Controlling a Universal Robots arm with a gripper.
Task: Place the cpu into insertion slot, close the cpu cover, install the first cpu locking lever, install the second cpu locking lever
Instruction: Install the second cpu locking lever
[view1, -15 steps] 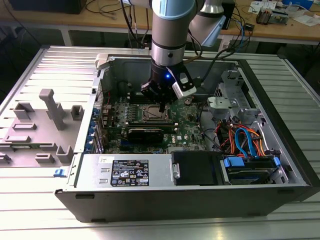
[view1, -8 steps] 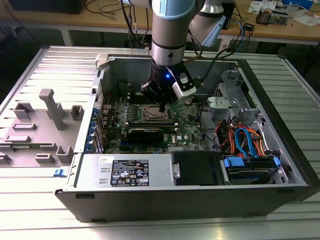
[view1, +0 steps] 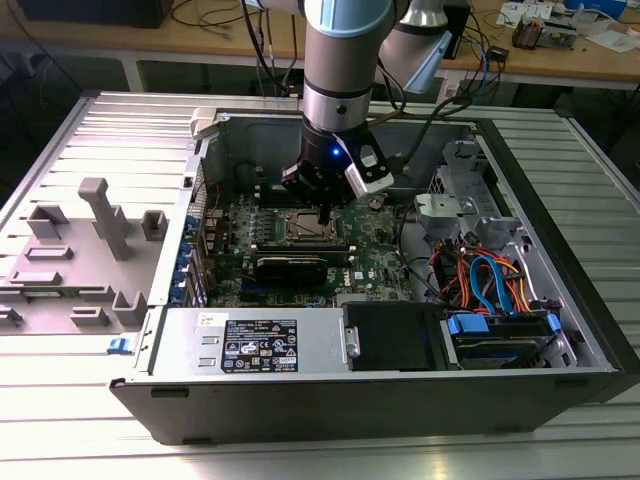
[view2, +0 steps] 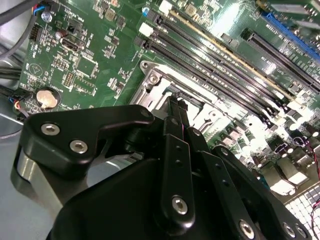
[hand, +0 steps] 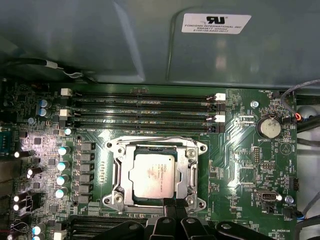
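Note:
The cpu (hand: 151, 175) lies flat in the insertion slot (hand: 116, 194) on the green motherboard, its dull silver top facing up. The cpu cover (hand: 190, 162), a silvery frame, lies down around the chip. My gripper (hand: 172, 204) hangs at the socket's edge just past the cover, its two thin black fingers pressed together. In the second wrist view the gripper (view2: 178, 104) tips reach down to the metal frame of the cover (view2: 159, 82). In the exterior view the gripper (view1: 322, 212) stands straight above the insertion slot (view1: 303, 226) inside the open computer case. The fingers pinch no lever.
Long black memory slots (hand: 145, 107) run beside the socket, with a coin battery (hand: 270, 126) near them. A black card (view1: 290, 266), the power supply (view1: 250, 342) and a drive cage with coloured cables (view1: 490, 282) crowd the case. A grey fixture (view1: 92, 240) lies outside.

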